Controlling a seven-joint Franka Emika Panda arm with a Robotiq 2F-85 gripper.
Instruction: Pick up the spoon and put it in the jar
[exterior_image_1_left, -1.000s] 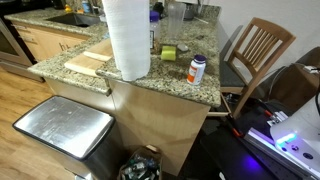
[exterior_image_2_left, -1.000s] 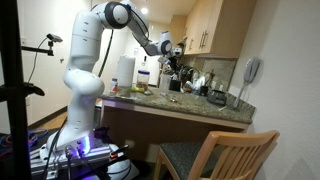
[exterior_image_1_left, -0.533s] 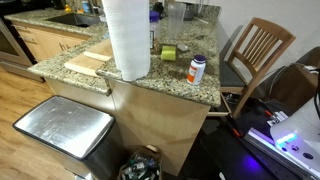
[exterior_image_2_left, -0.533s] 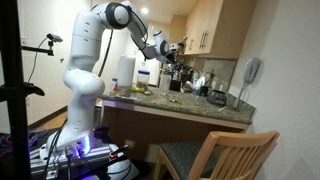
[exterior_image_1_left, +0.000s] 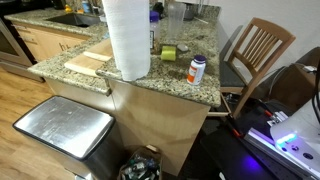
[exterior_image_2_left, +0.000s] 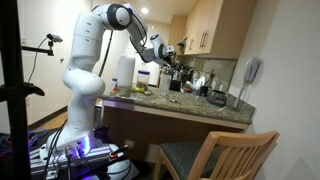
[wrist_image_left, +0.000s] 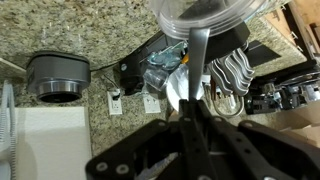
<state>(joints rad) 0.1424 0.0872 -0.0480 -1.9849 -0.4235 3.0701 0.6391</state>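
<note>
In the wrist view my gripper (wrist_image_left: 192, 108) is shut on the metal spoon (wrist_image_left: 198, 55), which reaches from the fingertips to the rim of the clear jar (wrist_image_left: 205, 15) at the top edge. In an exterior view the jar (exterior_image_1_left: 175, 18) stands at the back of the granite counter (exterior_image_1_left: 170, 80), to the right of the paper towel roll; the gripper is out of that view. In an exterior view the gripper (exterior_image_2_left: 163, 52) hangs above the counter's items, and the spoon is too small to make out there.
A tall paper towel roll (exterior_image_1_left: 127, 38), a small white bottle with an orange label (exterior_image_1_left: 197, 69), a green object (exterior_image_1_left: 168, 52) and a cutting board (exterior_image_1_left: 88, 63) are on the counter. A steel bin (exterior_image_1_left: 65, 130) and a wooden chair (exterior_image_1_left: 258, 48) stand beside it. A black round object (wrist_image_left: 58, 75) lies below the gripper.
In the exterior view that shows the arm, the wrist and gripper have shifted a little upward. The counter's objects have not moved.
</note>
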